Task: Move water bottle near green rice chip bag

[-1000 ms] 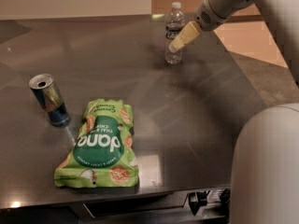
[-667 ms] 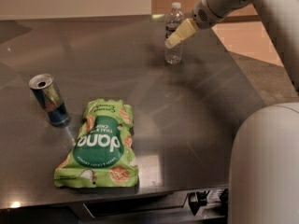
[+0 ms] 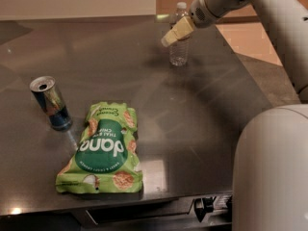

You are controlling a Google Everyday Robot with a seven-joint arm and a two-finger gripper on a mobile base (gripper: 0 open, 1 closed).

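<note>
Arm reaches in from the upper right, angled down and left; gripper (image 3: 173,32) sits at the upper part of the water bottle (image 3: 179,53), not gripping it yet, fingers open or closed can't tell. Bottle upright at the far side of the table (image 3: 216,109), well apart from the green chip bag (image 3: 103,150) lying flat near the front edge, drink can (image 3: 50,103) to its left
</note>
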